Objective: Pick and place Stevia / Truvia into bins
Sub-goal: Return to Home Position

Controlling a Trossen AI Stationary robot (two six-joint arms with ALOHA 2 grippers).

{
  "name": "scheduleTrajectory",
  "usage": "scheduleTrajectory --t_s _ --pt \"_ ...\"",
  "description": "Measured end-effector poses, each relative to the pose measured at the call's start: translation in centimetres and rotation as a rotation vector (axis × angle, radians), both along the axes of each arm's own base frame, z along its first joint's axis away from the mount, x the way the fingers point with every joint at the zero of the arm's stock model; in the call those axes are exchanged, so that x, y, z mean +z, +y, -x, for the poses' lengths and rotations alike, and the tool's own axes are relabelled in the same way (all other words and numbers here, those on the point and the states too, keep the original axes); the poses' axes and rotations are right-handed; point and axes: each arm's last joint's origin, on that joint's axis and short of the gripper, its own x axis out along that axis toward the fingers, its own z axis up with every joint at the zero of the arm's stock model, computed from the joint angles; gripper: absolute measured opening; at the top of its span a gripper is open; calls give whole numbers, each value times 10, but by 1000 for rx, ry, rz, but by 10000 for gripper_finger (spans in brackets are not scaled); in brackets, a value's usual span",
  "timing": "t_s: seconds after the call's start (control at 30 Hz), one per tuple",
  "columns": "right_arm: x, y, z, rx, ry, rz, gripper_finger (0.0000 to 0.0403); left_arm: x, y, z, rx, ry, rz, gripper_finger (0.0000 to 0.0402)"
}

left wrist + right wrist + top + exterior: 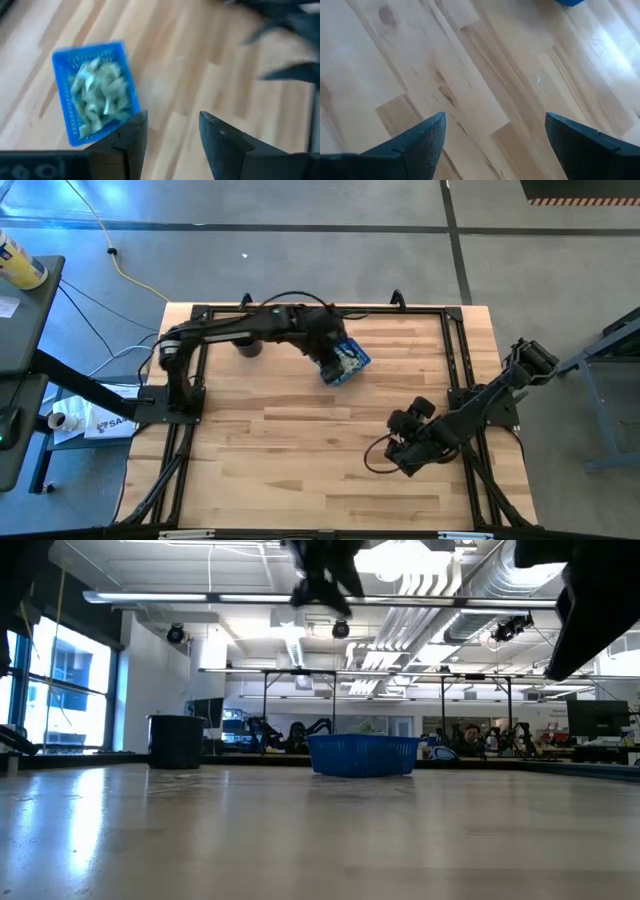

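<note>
The blue basket (352, 364) stands on the wooden table right of centre toward the far edge, also in the low view (363, 755). Pale green and white Stevia / Truvia packets (97, 95) lie heaped inside it. My left gripper (172, 135) hovers high above the table just beside the basket, open, with nothing between its fingers. It shows at the top of the low view (325, 580). My right gripper (495, 135) stands open over bare wood at the table's near right (405, 442). One blue corner of the basket (568, 2) shows beyond it.
A black round cup (250, 347) stands on the table left of the basket, near the far edge (176, 741). Black frame rails (455, 360) run along the table's sides. Bare wood (290, 450) spreads across the middle and near part.
</note>
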Motion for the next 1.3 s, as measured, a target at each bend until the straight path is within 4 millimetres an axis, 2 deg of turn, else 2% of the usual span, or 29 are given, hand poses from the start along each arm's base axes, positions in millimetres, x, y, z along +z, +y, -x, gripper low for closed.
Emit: scheduleTrajectory --t_s 0.17,0.27,0.4,0.47,0.57,0.73,0.83,0.93,1.07,1.3 --pt "14 -19 -10 66 -5 -85 330 56 -33 39 -53 -67 -112 204" --pt "37 -39 -13 127 -95 -133 330 71 -47 58 -63 -104 -152 196" --pt "74 -77 -7 140 -284 -183 330 79 -56 72 -107 -199 -122 172" --pt "93 -93 0 142 -396 -187 330 73 -61 74 -130 -275 -111 154" --pt "117 -108 16 177 -540 -142 330 50 -72 79 -159 -385 -74 124" --pt "145 -115 50 269 -699 -95 330 2 -88 104 -152 -583 31 80" --pt "152 -122 73 226 -726 -27 330 -19 -90 129 -120 -648 98 62" --pt "157 -129 92 75 -819 -92 330 -34 -87 157 -56 -616 180 51" --pt "164 -131 109 134 -875 -70 330 -51 -85 184 6 -594 239 44" --pt "168 -135 131 187 -1025 -44 330 -73 -80 229 7 -714 225 50"
